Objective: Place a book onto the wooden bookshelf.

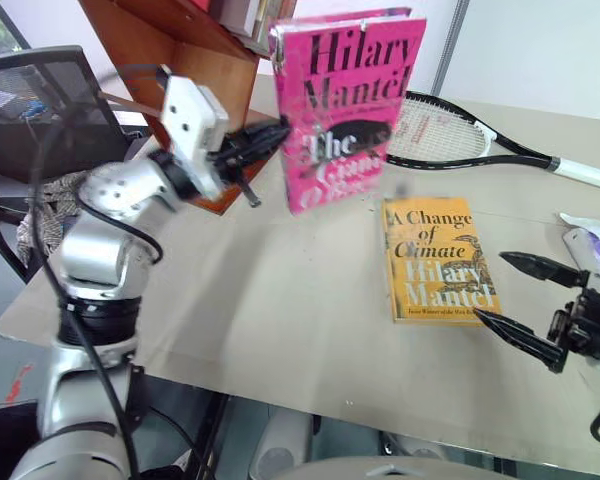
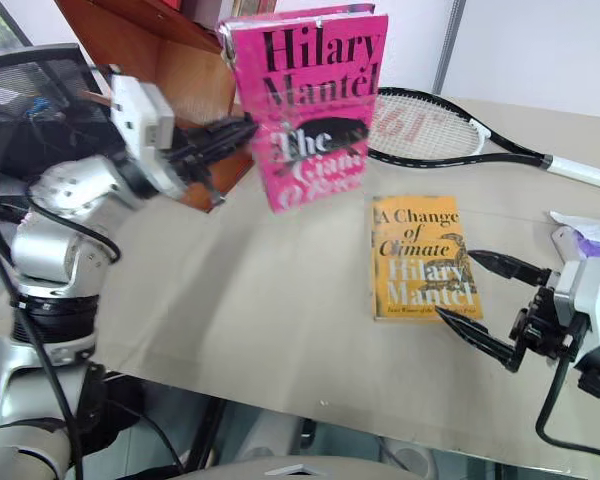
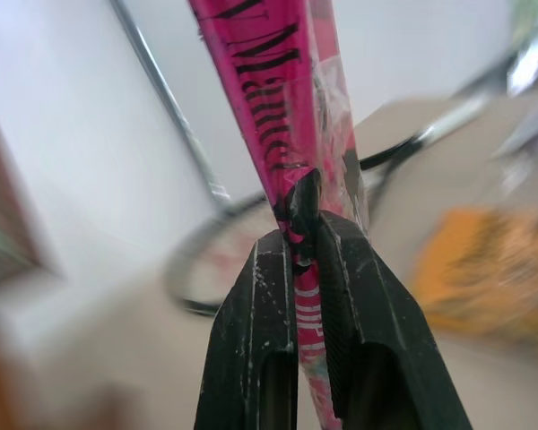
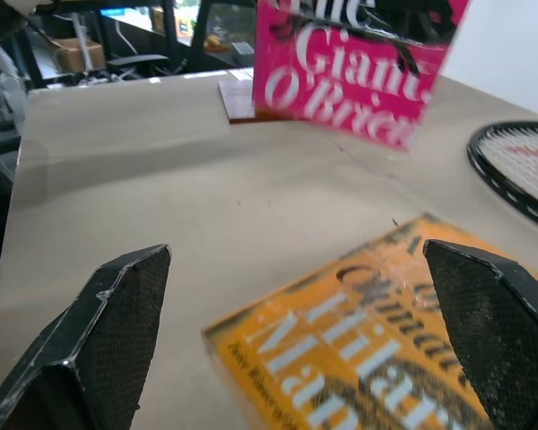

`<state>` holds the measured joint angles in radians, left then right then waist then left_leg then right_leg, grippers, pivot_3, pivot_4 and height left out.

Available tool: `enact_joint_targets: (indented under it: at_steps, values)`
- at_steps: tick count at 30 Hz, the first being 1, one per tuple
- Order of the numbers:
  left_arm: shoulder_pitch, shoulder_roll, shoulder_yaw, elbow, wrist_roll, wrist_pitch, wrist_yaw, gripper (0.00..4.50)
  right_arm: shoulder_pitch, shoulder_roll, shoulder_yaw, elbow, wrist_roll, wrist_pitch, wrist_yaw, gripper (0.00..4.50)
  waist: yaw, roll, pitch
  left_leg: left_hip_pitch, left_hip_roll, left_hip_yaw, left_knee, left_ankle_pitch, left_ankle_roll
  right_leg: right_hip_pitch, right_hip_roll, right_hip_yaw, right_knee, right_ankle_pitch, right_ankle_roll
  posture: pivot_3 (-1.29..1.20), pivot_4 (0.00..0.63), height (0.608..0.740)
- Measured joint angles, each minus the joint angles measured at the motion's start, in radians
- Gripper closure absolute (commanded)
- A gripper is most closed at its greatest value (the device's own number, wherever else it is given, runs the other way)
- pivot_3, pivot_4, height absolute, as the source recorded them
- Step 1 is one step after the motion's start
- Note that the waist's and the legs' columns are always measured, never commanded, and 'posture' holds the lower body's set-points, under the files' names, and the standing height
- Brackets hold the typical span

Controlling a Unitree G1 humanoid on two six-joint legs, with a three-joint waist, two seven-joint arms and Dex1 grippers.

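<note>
The reddish-brown polished wooden bookshelf (image 1: 170, 40) stands at the far left corner of the beige table (image 1: 260, 300), and I use it as the landmark. Some books stand on its upper board.

Just in front of the bookshelf, the left gripper (image 1: 270, 135) has its two black fingers pressed together on the left edge of the bright pink paperback book (image 1: 345, 105). This book carries black lettering "Hilary Mantel" and a dark shape in the middle of its cover. It hangs upright in the air, above the table and not touching it, just to the right of the bookshelf. Its cover faces the camera. In the left wrist view the fingers (image 3: 260, 313) pinch the thin pink edge between them.

Further right of the bookshelf, a black tennis racket (image 1: 450, 135) lies flat on the table behind the pink book. Nearer the front edge lies a yellow-orange book (image 1: 438, 260) titled "A Change of Climate", flat with its cover up.

Well apart from the bookshelf, at the right side of the table, the right gripper (image 1: 520, 300) hangs with its fingers spread wide, holding nothing, just beside the yellow-orange book.
</note>
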<state>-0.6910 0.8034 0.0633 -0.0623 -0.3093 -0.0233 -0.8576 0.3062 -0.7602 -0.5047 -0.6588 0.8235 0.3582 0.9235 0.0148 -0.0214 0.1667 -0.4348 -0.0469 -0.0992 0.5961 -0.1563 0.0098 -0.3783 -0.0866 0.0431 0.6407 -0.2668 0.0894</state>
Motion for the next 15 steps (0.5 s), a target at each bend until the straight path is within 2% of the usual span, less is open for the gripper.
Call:
enact_joint_targets:
  at_steps: [2, 3, 7, 15]
  values:
    - [-0.058, 0.104, -0.013, 0.128, 0.188, -0.360, -0.018, 4.44, -0.061, -0.010, 0.031, 0.010, 0.001, 0.018, -0.017, 0.00, 0.000, 0.000, 0.001, 0.000, 0.000, 0.000, 0.000, 0.000, 0.000, 0.000, 0.000, 0.000, -0.001, 0.000, 0.000, 0.00, 0.150, 0.740]
    - [-0.080, 0.140, -0.011, 0.187, 0.236, -0.479, -0.019, 4.44, -0.084, -0.011, 0.042, 0.010, 0.000, 0.026, -0.024, 0.00, 0.000, 0.000, 0.001, 0.000, 0.000, 0.000, -0.001, 0.000, 0.000, 0.000, -0.001, 0.001, -0.001, 0.000, 0.000, 0.00, 0.150, 0.740]
    - [-0.169, 0.269, -0.007, 0.420, 0.288, -0.803, -0.079, 4.44, -0.158, -0.012, 0.096, 0.019, -0.010, 0.042, -0.048, 0.00, -0.002, 0.000, 0.002, 0.000, 0.000, -0.001, -0.001, -0.001, 0.001, -0.001, 0.000, 0.000, -0.001, 0.000, 0.001, 0.00, 0.150, 0.740]
    - [-0.367, 0.423, -0.073, 0.745, 0.322, -1.019, -0.218, 4.44, -0.314, -0.013, 0.178, 0.053, -0.019, 0.079, -0.095, 0.00, -0.014, -0.001, 0.007, 0.000, 0.000, 0.002, 0.001, 0.000, 0.001, 0.000, 0.004, -0.003, 0.003, 0.002, 0.005, 0.00, 0.150, 0.740]
